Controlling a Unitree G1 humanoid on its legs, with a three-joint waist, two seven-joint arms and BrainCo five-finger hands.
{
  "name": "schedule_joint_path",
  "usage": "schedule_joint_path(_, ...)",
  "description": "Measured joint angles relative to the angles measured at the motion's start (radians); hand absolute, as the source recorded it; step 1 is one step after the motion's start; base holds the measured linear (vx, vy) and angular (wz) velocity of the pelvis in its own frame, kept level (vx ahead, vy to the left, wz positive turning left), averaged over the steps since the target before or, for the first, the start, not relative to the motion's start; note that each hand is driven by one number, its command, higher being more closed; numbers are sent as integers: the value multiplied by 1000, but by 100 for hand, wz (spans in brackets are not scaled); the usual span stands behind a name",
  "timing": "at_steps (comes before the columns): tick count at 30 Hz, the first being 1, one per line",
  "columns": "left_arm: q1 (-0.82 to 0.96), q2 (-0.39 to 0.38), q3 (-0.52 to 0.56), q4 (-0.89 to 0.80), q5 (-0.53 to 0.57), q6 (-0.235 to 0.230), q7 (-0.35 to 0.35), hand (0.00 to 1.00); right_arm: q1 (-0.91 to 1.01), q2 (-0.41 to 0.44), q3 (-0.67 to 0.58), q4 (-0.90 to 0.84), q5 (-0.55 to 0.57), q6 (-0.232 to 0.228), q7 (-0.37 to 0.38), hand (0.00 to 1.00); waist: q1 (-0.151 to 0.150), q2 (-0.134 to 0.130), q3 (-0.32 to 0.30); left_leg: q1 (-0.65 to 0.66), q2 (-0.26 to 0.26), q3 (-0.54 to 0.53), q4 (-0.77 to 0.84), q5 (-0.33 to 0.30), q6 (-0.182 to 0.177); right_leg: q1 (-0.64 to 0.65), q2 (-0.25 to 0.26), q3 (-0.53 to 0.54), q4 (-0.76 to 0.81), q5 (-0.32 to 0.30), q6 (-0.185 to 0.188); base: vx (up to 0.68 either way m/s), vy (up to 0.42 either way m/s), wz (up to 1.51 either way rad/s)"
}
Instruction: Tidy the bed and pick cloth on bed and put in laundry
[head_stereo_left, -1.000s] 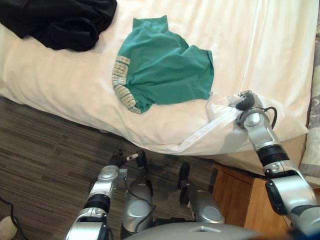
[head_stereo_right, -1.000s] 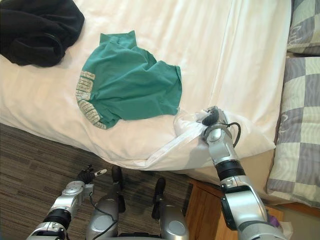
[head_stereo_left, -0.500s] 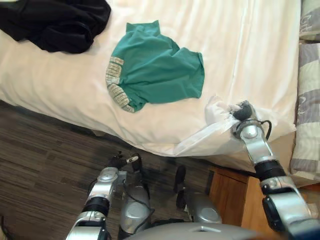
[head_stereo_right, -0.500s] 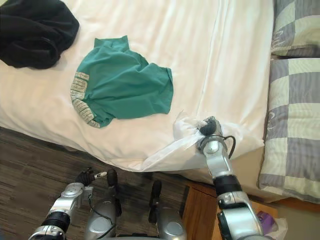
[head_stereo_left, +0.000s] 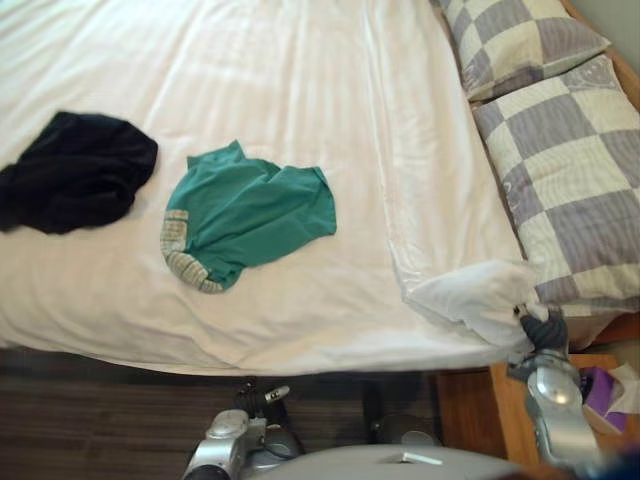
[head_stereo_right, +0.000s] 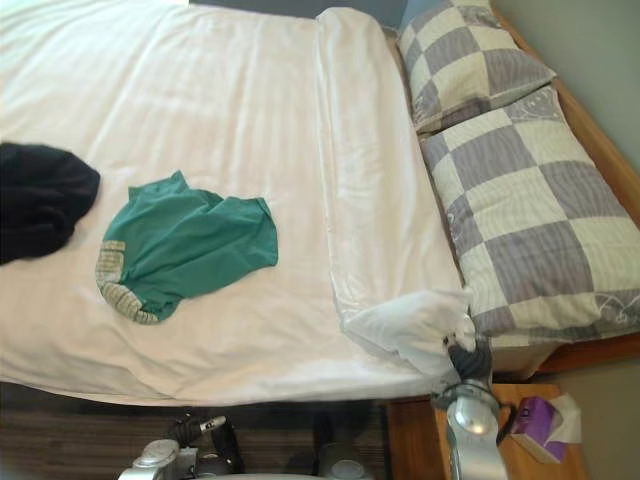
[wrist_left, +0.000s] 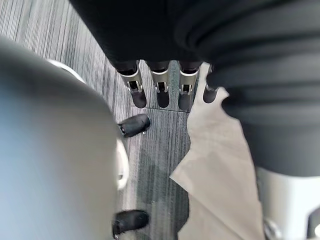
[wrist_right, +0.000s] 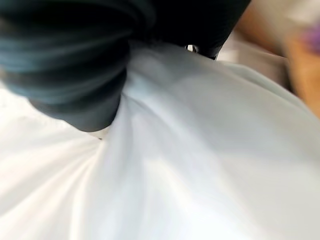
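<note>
Looking down, you had the green T-shirt (head_stereo_left: 250, 215) crumpled on the white duvet (head_stereo_left: 300, 80), the black garment (head_stereo_left: 75, 180) near it on the left. Your right hand (head_stereo_left: 545, 330) met the duvet's bunched corner beside the checked pillows (head_stereo_left: 560, 180); its fingers gripped it. Your left hand (wrist_left: 161, 87) hung above the floor (head_stereo_left: 100, 420), fingers straight.

The bedcover (head_stereo_left: 300, 100) is being shown as smooth, matt white cloth with faint stripes, crumpled into soft folds against the right hand (head_stereo_left: 545, 330), whose ribbed cover is being seen as dark and matt. Farther from that hand, the green garment (head_stereo_left: 250, 210) is being shown as matt cloth with a ribbed hem, the black garment (head_stereo_left: 75, 180) as thick matt cloth. The pillows (head_stereo_left: 570, 180) beside it are being seen as checked cloth, the cabinet (head_stereo_right: 408, 445) as smooth wood. On the left hand (wrist_left: 159, 82), shiny silver fingers (wrist_left: 131, 80) with dark matt tips are being shown.
</note>
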Motion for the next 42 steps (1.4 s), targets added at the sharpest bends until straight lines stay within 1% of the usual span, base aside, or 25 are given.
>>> schedule_joint_path(1,4,-2,0,8,0,-10,-4,0,10,13,-6,34,50,-17,2,0,0,8,-9,4,0,2,0,-2,0,2,-1,1,0,-3,1,17,10,-11)
schedule_joint_path(2,10,-7,1,24,0,-31,-18,0,16,28,-13,152,154,-60,8,0,0,21,-26,19,0,14,0,-10,-2,11,-1,9,-2,-6,2,50,4,-16)
schedule_joint_path(3,11,-9,1,33,0,-40,-27,0,16,43,-28,233,218,-91,11,0,2,28,-33,30,2,20,0,-14,-4,21,-1,13,-5,-7,2,61,0,-16)
schedule_joint_path(4,12,-11,2,41,0,-48,-35,0,12,52,-38,284,251,-111,14,0,2,34,-38,36,4,21,0,-16,-5,29,-1,14,-9,-7,2,63,-8,-11)
schedule_joint_path(6,9,-21,15,73,-2,-77,-51,0,4,75,-69,449,339,-195,29,0,2,48,-53,61,6,35,0,-25,-10,51,-2,15,-12,-11,2,59,-7,-8)
schedule_joint_path(9,9,-46,88,112,-4,-117,-79,0,-11,91,-113,603,404,-274,40,0,8,54,-63,96,15,61,0,-37,-20,76,3,17,-13,-18,-2,52,-11,-16)
schedule_joint_path(11,10,-53,116,128,-4,-134,-87,0,-25,91,-147,661,424,-301,43,0,9,56,-76,104,19,77,0,-42,-24,77,6,22,-15,-19,-2,56,-21,-21)
schedule_joint_path(12,10,-57,131,140,-5,-140,-95,0,-31,93,-180,693,425,-316,23,0,9,59,-82,113,22,87,0,-47,-29,83,8,23,-19,-19,-2,79,-27,-26)
schedule_joint_path(14,11,-66,161,141,-7,-141,-110,0,-30,95,-232,718,410,-322,-38,0,13,64,-83,135,27,107,0,-55,-36,102,9,23,-28,-17,-4,70,-21,-26)
schedule_joint_path(16,13,-81,199,150,-12,-142,-122,0,-17,97,-303,726,409,-323,-136,0,22,73,-94,149,36,132,0,-61,-41,105,11,23,-31,-15,-8,68,-22,-31)
schedule_joint_path(19,10,-88,201,162,-13,-142,-129,0,-10,96,-374,725,410,-322,-247,0,25,80,-100,157,45,148,0,-69,-50,107,19,22,-32,-15,-7,73,-42,-17)
schedule_joint_path(20,10,-88,203,162,-13,-141,-130,0,-13,96,-388,724,411,-322,-267,0,27,83,-100,163,46,155,0,-69,-51,111,20,22,-32,-15,-8,96,-49,-19)
schedule_joint_path(23,12,-90,236,163,-14,-137,-147,0,-21,91,-444,636,414,-347,-322,0,28,84,-104,174,53,160,0,-75,-60,124,25,7,-32,-15,-7,24,-40,-5)
schedule_joint_path(24,11,-90,237,162,-17,-135,-148,0,-24,86,-454,567,414,-379,-329,0,28,85,-104,175,53,162,0,-76,-61,124,25,4,-32,-16,-6,0,0,0)
schedule_joint_path(25,12,-90,237,160,-27,-133,-149,0,-31,82,-456,477,414,-411,-328,100,27,85,-105,176,53,163,0,-76,-61,124,24,0,-32,-16,-6,0,0,0)
schedule_joint_path(27,16,-94,237,157,-48,-132,-148,0,-40,72,-455,343,414,-449,-314,100,26,79,-118,167,54,158,0,-76,-61,120,24,-8,-32,-16,-6,-19,-31,6)
schedule_joint_path(28,18,-96,237,157,-52,-132,-147,0,-43,70,-452,294,418,-461,-297,100,26,77,-121,166,55,157,0,-76,-61,120,24,-10,-32,-16,-6,-35,-53,9)
schedule_joint_path(29,31,-107,230,154,-53,-132,-143,0,-63,59,-417,165,472,-504,-203,100,26,73,-127,166,56,154,0,-76,-61,121,24,-14,-31,-16,-6,-33,-44,6)
schedule_joint_path(31,37,-117,227,137,-60,-129,-142,0,-73,51,-366,83,540,-523,-96,100,26,72,-128,164,56,151,0,-75,-60,120,24,-16,-30,-16,-6,-38,-32,5)
schedule_joint_path(32,44,-120,218,124,-61,-124,-141,0,-73,49,-287,-21,633,-527,60,100,25,72,-129,163,55,144,0,-75,-59,121,24,-20,-29,-16,-6,-57,-39,10)
schedule_joint_path(34,51,-124,214,105,-61,-111,-131,0,-71,66,-200,-121,732,-510,245,100,22,74,-132,154,55,127,0,-72,-56,121,22,-36,-27,-16,-6,-65,-45,20)
schedule_joint_path(35,54,-122,204,102,-62,-110,-124,0,-72,75,-178,-136,755,-504,295,100,23,74,-137,147,54,121,0,-71,-54,117,21,-42,-28,-16,-6,-32,-23,26)
schedule_joint_path(37,57,-121,186,89,-70,-109,-118,0,-86,92,-113,-147,852,-463,472,100,28,76,-138,134,46,96,0,-61,-47,113,11,-62,-28,-16,-6,-20,-12,30)
schedule_joint_path(40,57,-119,155,88,-100,-112,-111,0,-153,88,-60,-147,968,-432,593,100,33,86,-125,91,30,72,0,-56,-38,69,-5,-71,-7,-24,-3,-76,11,18)
schedule_joint_path(42,47,-111,119,88,-137,-121,-107,0,-221,74,-38,-147,1027,-437,626,100,33,100,-105,37,18,66,1,-53,-33,-11,-20,-74,54,-44,-4,-92,33,15)
